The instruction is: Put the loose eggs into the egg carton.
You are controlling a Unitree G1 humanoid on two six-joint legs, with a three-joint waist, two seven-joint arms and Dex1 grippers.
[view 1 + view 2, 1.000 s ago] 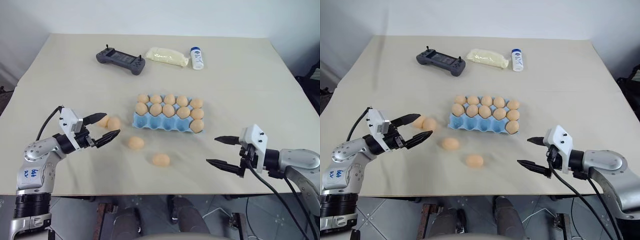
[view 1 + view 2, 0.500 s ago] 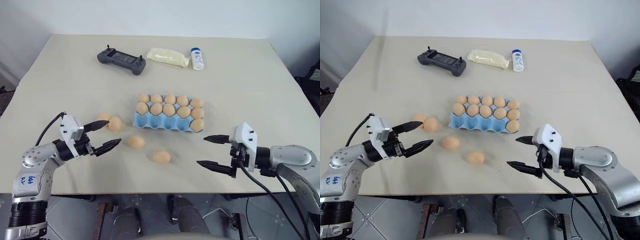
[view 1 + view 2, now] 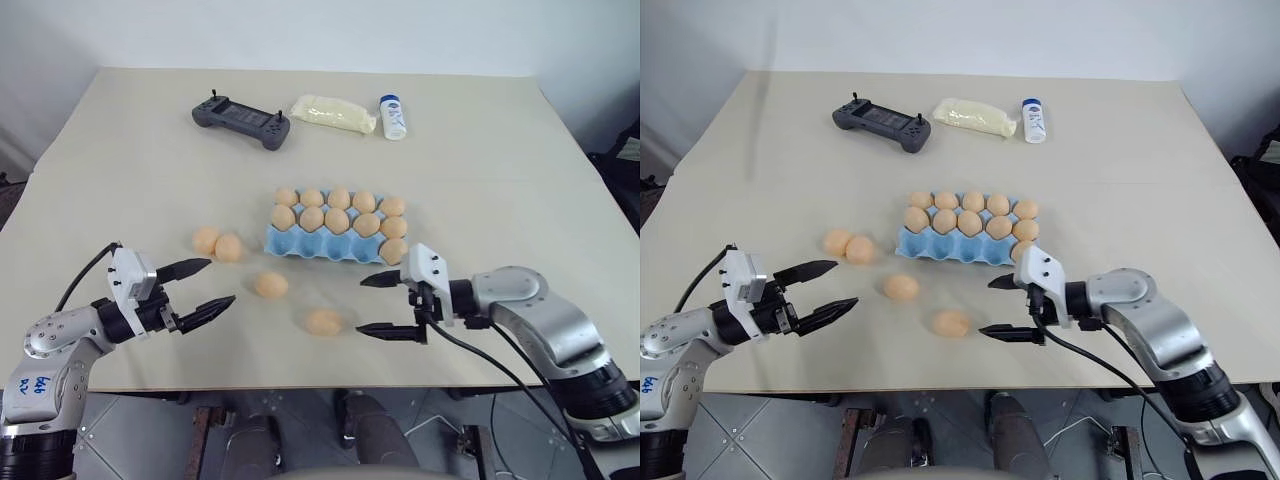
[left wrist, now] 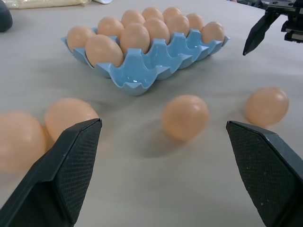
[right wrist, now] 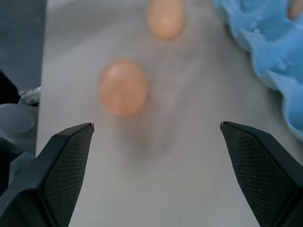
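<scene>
The blue egg carton (image 3: 335,238) sits near the middle of the bench (image 3: 500,180), lidless, with eleven eggs in its cups: the two far rows look full and one more egg sits in the near row's right-end cup, leaving the other near cups bare.

Four loose eggs lie on the bench off the carton's left and near sides. Two of them (image 3: 206,240) (image 3: 229,247) sit touching or nearly so at about nine o'clock from the carton. A third (image 3: 270,285) lies at about seven o'clock from it, just off its near left corner. The fourth (image 3: 323,322) lies at about six o'clock, nearer the bench's front edge.

The left pincer (image 3: 208,288) hangs above the bench at about eight o'clock from the carton, its two black fingers spread wide with nothing between them (the wrist view looks past them at the third egg and the carton behind it).

The right pincer (image 3: 378,304) hovers at about three o'clock from the fourth egg, near it but apart, pointing toward it. Its fingers are also spread wide and hold nothing.

At the far side of the bench, at about twelve o'clock from the carton, lie a dark gamepad (image 3: 241,119), a pale yellow wrapped packet (image 3: 333,113) and a small white bottle (image 3: 393,117) in a row.
</scene>
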